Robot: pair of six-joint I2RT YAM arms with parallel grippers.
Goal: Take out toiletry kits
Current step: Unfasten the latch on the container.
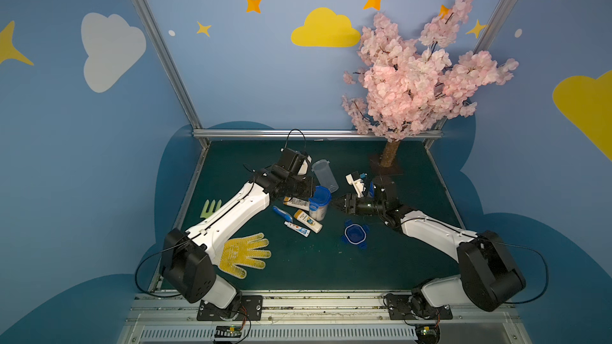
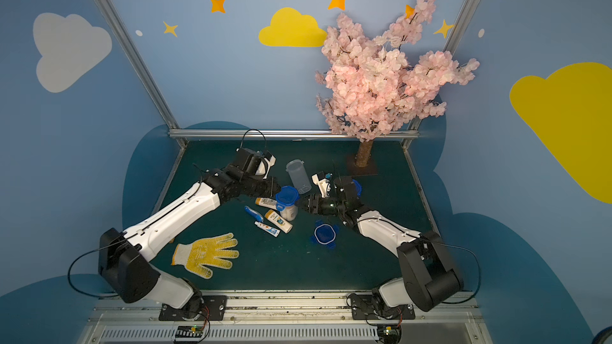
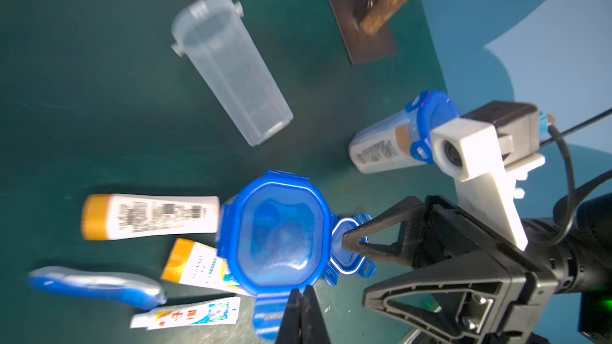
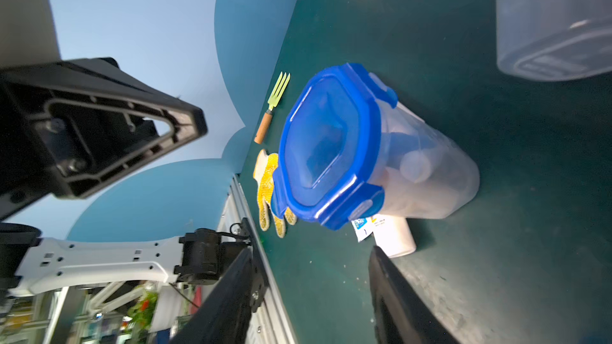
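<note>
Currently the left arm's fingers [image 3: 311, 321] are pressing shut against each other at the rim of a clear plastic jar with a blue four-tabbed lid [image 1: 319, 208], just beside one flipped-out tab. Whether they are pinching that tab cannot be told. The jar is standing upright near the middle of the dark green counter [image 1: 381, 269] with its lid on, and pale toiletries are showing dimly through its wall in the right wrist view. The right arm's fingers [image 3: 351, 239] are standing apart with nothing between them, one tip just short of the lid's right-hand tab.

Just left of the jar, four loose kit pieces are lying on the counter:
- a white bottle with a yellow cap [image 1: 295, 201]
- a second yellow-capped white bottle [image 1: 308, 221]
- a blue-and-white toothbrush [image 1: 282, 214]
- a thin white toothpaste tube [image 1: 297, 228]

A second blue-lidded clear jar [image 3: 394, 142] is standing upright beyond the right arm, with a white bottle inside. An empty lidless clear jar [image 1: 325, 175] is lying on the far side of the first one. A loose blue four-tabbed lid [image 1: 355, 233] is lying near and right of it. A yellow-dotted work glove [image 1: 243, 254] and a pale green garden fork [image 1: 210, 208] are lying well apart at the left.
</note>
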